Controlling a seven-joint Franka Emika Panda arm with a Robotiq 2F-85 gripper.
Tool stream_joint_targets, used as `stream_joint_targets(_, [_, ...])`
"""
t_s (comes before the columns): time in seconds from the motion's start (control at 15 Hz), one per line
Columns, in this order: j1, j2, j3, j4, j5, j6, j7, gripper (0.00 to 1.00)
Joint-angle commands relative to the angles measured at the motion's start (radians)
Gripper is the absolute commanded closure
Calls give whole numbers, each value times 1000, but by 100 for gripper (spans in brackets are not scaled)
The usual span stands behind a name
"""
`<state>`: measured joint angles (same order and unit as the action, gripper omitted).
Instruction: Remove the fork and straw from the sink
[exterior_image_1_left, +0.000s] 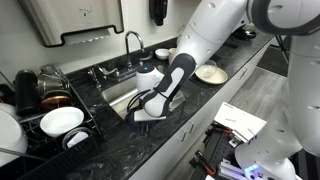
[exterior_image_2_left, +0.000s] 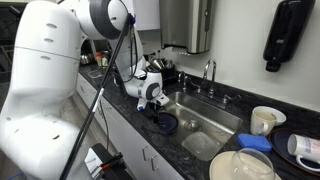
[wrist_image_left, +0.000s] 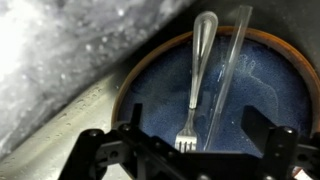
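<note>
A metal fork (wrist_image_left: 195, 85) and a clear plastic straw (wrist_image_left: 228, 80) lie side by side on a dark blue plate with a brown rim (wrist_image_left: 160, 85). The plate (exterior_image_2_left: 166, 123) rests in the front corner of the steel sink (exterior_image_2_left: 205, 120), which also shows in an exterior view (exterior_image_1_left: 118, 95). My gripper (wrist_image_left: 200, 150) is open just above the plate, with the fork's tines between its fingers. It also shows in both exterior views (exterior_image_1_left: 150, 108) (exterior_image_2_left: 154, 100), pointing down over the plate (exterior_image_1_left: 150, 119).
A curved faucet (exterior_image_1_left: 133, 45) stands behind the sink. A black wire dish rack holds a white plate (exterior_image_1_left: 62, 121) and dark cups. A white bowl (exterior_image_1_left: 211, 73) sits on the counter. Stacked plates (exterior_image_2_left: 240, 165), a cup (exterior_image_2_left: 265, 120) and a blue sponge (exterior_image_2_left: 255, 143) lie beside the sink.
</note>
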<state>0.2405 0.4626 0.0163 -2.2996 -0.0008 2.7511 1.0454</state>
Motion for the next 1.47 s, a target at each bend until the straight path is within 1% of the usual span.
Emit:
stream_joint_targets(0.0, [40,30,-28,25,13,3,14,0])
stream_joint_targets(0.4, [77,48,-38,13,15,16,57,0])
stream_joint_targets(0.47, [79,51,-37,13,17,25,63,25])
stream_joint_targets(0.53, [84,54,-39,13,16,33,72,28])
stream_joint_targets(0.6, [88,57,-41,14,15,36,81,34])
stream_joint_targets(0.67, [92,60,-42,14,15,38,89,43])
stream_joint_targets(1.2, [96,59,-42,13,19,39,123,99])
stream_joint_targets(1.33, [99,60,-44,12,19,49,136,100])
stream_joint_targets(1.4, [99,60,-44,12,20,58,142,97])
